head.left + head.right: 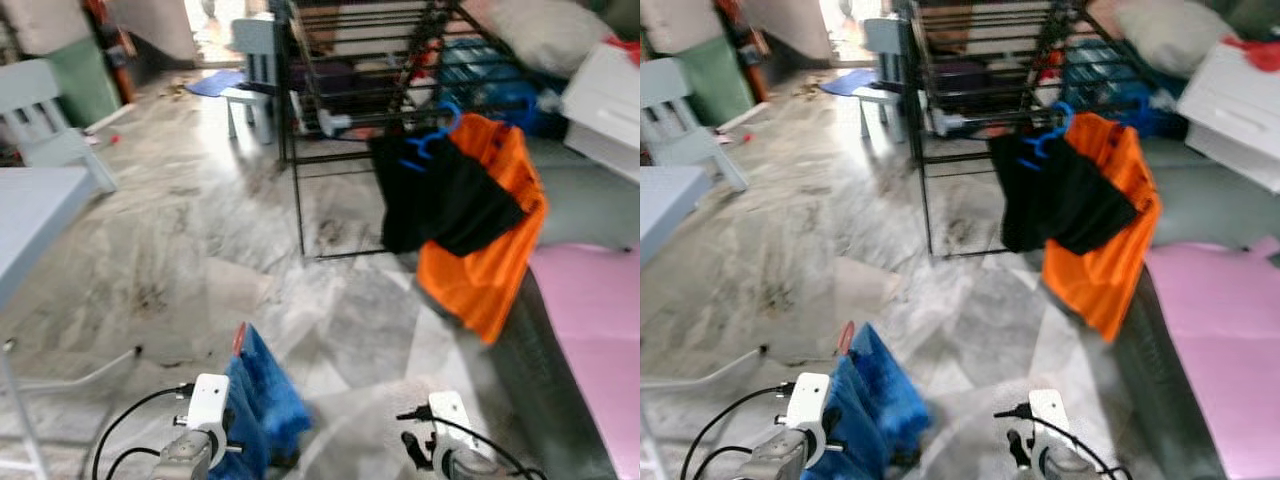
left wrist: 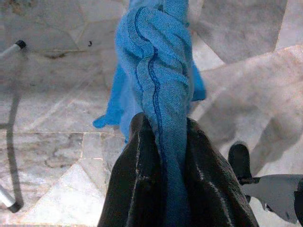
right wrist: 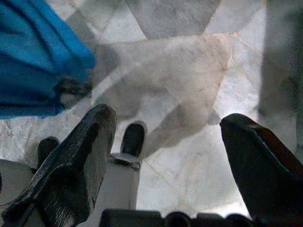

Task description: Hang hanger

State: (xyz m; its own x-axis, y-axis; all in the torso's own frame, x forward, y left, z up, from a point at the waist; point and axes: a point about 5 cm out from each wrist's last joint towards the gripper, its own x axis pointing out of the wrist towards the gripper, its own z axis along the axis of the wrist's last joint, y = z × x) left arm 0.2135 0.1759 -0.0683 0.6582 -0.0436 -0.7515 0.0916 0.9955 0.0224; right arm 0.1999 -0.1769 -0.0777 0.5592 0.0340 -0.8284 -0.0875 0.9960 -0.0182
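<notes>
Left hand [image 2: 161, 156] pinches blue cloth [image 1: 262, 400], hanging low at robot's left | right hand [image 3: 168, 156] spread, empty | rack [image 1: 350, 110] stands well ahead, slightly right, already carrying a blue hanger [image 1: 432, 140] | left arm leads.

No text, label, brand, number or sign can be read anywhere in these pictures; the head views are blurred, and the wrist views carry no lettering.
</notes>
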